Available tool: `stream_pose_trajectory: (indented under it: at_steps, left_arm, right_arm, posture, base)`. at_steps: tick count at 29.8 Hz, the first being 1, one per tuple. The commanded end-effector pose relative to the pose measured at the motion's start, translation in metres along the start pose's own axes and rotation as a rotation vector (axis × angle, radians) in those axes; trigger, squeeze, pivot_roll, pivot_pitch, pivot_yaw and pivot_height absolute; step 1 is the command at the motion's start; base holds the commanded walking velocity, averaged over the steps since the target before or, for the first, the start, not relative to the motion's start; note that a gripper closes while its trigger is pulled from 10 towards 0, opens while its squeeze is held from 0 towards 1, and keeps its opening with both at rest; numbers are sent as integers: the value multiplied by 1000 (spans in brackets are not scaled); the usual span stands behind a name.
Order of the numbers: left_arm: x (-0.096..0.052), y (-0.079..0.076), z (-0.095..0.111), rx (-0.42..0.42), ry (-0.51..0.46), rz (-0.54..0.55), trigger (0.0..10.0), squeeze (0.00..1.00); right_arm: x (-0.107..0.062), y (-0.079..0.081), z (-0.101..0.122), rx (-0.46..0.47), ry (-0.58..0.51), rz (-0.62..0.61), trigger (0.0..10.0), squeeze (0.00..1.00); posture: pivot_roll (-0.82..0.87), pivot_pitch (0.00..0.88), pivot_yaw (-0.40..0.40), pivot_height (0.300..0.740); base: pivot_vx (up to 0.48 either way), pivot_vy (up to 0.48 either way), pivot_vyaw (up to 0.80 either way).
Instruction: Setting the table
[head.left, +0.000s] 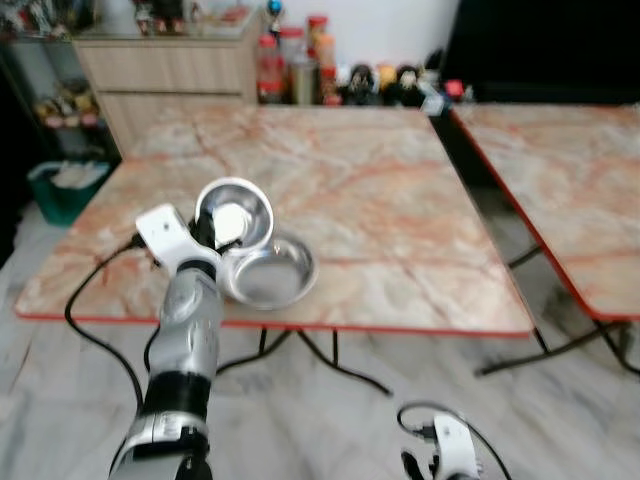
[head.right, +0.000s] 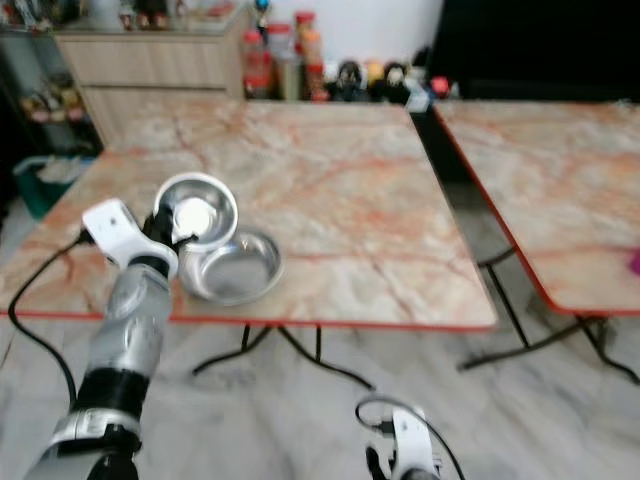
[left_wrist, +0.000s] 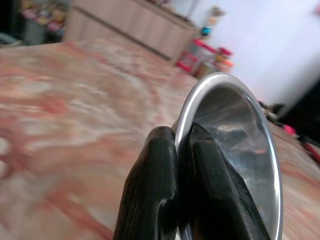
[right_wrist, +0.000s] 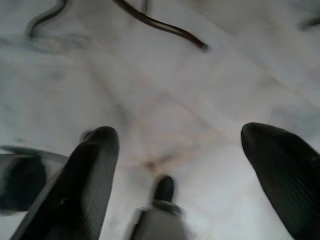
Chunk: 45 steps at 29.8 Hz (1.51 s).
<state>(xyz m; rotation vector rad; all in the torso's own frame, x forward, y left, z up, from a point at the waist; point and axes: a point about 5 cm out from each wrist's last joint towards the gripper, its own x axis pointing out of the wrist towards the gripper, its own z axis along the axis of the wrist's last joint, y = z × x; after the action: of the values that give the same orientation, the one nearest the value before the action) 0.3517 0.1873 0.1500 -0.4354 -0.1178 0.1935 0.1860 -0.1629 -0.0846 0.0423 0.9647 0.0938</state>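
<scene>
Our left hand (head.left: 205, 232) pinches a tilted steel bowl (head.left: 236, 212) by its rim, the second steel bowl (head.left: 268, 270) on the worktop (head.left: 400, 200) just at 5 o'clock; our right hand (right_wrist: 190, 165) hangs wide open, empty.

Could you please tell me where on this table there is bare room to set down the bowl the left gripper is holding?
The marble table is bare right of and beyond the flat steel bowl. The near-left corner is crowded: the left gripper holds the tilted bowl there.
</scene>
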Motion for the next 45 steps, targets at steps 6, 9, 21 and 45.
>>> stream_pose_trajectory:
  at_steps: [6,9,21,45]
  left_arm:
    - [-4,-17,-3,-157,51,-92,10000,0]
    - [-7,-10,-2,-227,60,-62,10000,0]
    - [-19,-22,0,-181,244,-207,10000,0]
    - [-41,-21,-20,98,562,-230,10000,0]
  right_arm:
    - [-1,-5,-1,-1,0,-12,10000,0]
    - [-1,-5,-1,-1,1,-11,10000,0]
    - [-1,-6,-1,-2,4,-10,10000,0]
    - [-1,-4,-4,5,11,-7,10000,0]
  posture:
    - [68,0,-7,740]
    - [70,0,-7,740]
    - [78,0,-8,740]
    - [76,0,6,740]
  base:
    - [0,0,0]
    - [0,0,0]
    - [0,0,0]
    - [0,0,0]
